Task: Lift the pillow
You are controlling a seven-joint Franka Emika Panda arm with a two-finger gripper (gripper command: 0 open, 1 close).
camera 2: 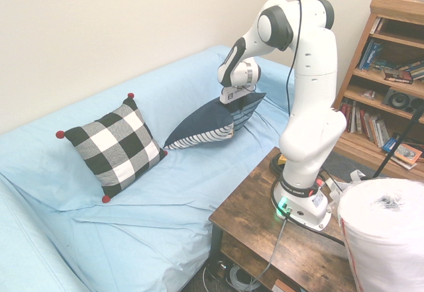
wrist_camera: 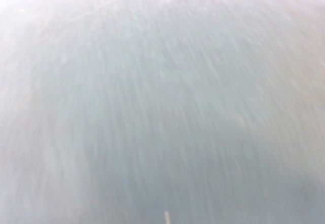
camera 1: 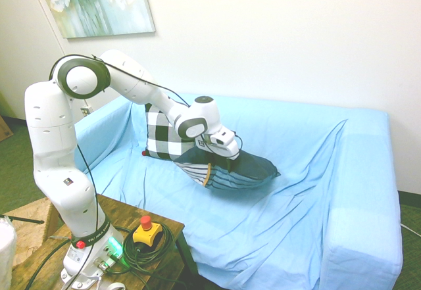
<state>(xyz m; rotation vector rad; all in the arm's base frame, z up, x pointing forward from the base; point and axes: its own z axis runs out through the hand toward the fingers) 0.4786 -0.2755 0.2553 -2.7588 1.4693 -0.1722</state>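
Pale-blue draped sofa (camera 1: 358,191) behind, the white two-finger gripper (camera 1: 230,165) is down at the large, navy, striped fabric pillow (camera 1: 253,168), probably light and floppy, best held by a deep central fold.

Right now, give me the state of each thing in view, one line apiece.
Hand: down at the navy pillow; grip can't be made out.
Navy pillow: bent beneath the hand; whether clear of the sofa is unclear.
Checked cushion: leaning back on the sofa.
Sofa cover: wrinkled.
Base light: lit green.
Bookshelf: stocked with books.
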